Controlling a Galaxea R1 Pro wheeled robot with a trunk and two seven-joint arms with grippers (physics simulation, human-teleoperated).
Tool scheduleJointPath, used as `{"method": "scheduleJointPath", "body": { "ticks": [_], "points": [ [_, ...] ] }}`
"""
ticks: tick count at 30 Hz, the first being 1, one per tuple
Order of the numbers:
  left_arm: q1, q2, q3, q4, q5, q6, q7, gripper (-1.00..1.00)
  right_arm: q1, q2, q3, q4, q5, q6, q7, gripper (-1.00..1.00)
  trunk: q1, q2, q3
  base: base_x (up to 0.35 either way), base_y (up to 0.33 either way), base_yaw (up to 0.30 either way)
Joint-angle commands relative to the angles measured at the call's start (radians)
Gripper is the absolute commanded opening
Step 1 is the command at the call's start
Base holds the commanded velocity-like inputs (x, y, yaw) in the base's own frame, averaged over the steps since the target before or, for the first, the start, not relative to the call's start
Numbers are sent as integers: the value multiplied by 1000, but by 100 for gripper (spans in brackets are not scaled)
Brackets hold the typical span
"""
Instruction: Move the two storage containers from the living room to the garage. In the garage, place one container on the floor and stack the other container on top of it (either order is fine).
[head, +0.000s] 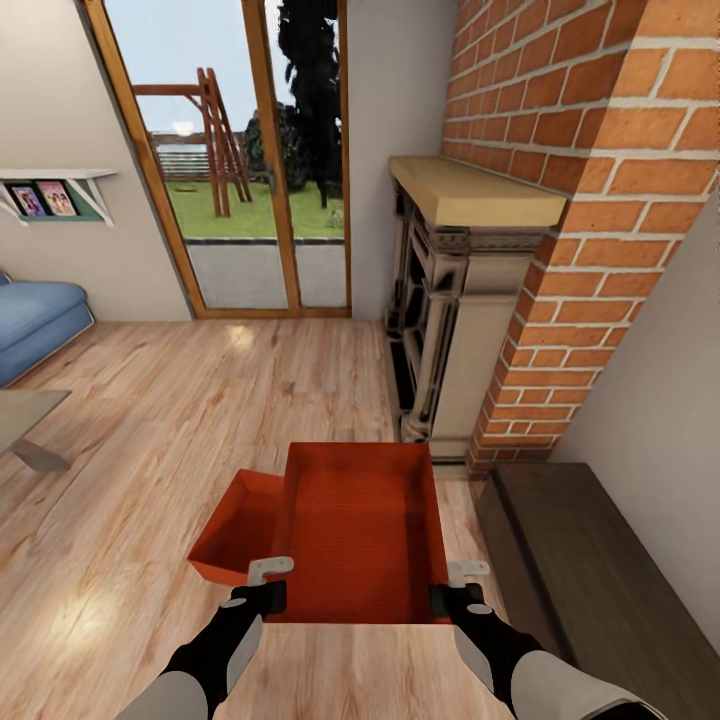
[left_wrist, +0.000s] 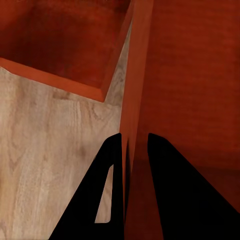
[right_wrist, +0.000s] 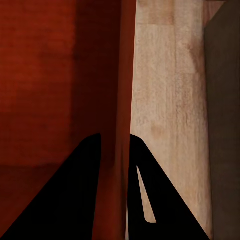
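**Both grippers clamped on one bin, living room**

Left gripper (head: 268, 580) straddles the left side wall of the nearer bin (head: 360, 530); right gripper (head: 462, 583) straddles the right side wall. In each wrist view a thin red wall runs between the two dark fingers, one finger inside and one outside, so both jaws are clenched on this bin. Grips sit at the end nearest the robot.

Long axis of the held bin runs straight away from the robot, toward the patio door wall. It lies centred between the arms, neither nearer.

Second bin (head: 232, 535) sits just beside the held one, on its left, partly tucked under or behind its wall; whether they touch I cannot tell. Left arm is closer to it.

Surface: light wood plank floor (head: 150, 430). Low dark bench (head: 590, 570) close on the right, glass patio door (head: 250, 160) ahead, blue sofa (head: 35, 320) far left. Judgement: lift must clear the neighbour and the bench.
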Motion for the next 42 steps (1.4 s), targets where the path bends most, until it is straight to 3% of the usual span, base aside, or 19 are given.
{"method": "scheduleJointPath", "body": {
  "ticks": [1,42],
  "points": [
    [-1,11,10,-6,-19,7,20,-100,-1,-1,-8,4,-13,-5,-6,-100,1,-2,0,0,0,0],
    [-1,11,10,-6,-19,6,20,-100,-1,-1,-8,4,-13,-5,-6,-100,1,-2,65,0,0,0]
  ]
}}
